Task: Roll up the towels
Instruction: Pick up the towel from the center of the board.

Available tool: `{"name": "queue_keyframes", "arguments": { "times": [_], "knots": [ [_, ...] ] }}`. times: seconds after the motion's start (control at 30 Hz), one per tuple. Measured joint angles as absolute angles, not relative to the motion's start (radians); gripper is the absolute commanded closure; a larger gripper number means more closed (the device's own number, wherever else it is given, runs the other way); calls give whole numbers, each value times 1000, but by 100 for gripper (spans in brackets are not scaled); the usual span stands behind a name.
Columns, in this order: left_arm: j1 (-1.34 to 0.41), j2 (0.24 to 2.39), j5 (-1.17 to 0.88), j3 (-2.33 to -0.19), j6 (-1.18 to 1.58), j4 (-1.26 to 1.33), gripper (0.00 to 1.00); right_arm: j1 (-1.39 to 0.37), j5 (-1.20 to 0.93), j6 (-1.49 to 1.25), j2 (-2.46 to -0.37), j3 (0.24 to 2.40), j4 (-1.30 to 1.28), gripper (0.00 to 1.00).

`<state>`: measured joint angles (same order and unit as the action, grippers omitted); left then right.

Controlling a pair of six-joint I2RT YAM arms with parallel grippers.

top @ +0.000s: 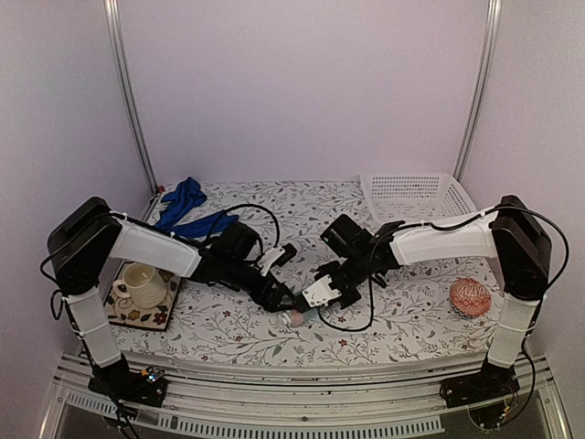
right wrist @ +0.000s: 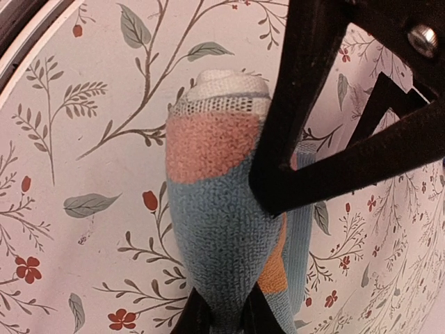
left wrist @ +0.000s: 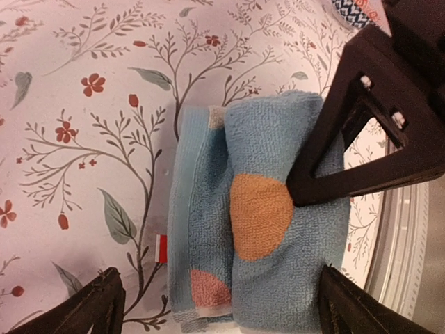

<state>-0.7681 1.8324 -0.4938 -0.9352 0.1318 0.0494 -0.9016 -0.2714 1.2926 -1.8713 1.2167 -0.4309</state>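
Floral table [top: 228,334]: two towels [top: 187,206] [left wrist: 264,139], one bowl [top: 470,297]

The light-blue towel [left wrist: 271,132] is matt, nubbly terry cloth with a woven mesh hem. The tabletop [left wrist: 83,181] covering looks smooth and printed. The far-right basket [top: 411,196] is white plastic lattice.
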Motion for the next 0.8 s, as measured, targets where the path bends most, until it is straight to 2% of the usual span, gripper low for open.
{"name": "queue_keyframes", "arguments": {
  "times": [0.57, 0.6, 0.73, 0.8],
  "knots": [
    [-777, 1910, -685, -943, 150, 93, 5, -894, -324, 1295, -1951, 1345, -591, 92],
    [-777, 1913, -688, -947, 151, 94, 9, -894, -324, 1295, -1953, 1349, -596, 92],
    [-778, 1927, -695, -955, 157, 93, 31, -893, -324, 1295, -1958, 1359, -609, 91],
    [-778, 1934, -701, -960, 160, 92, 47, -894, -324, 1295, -1968, 1372, -620, 91]
  ]
}}
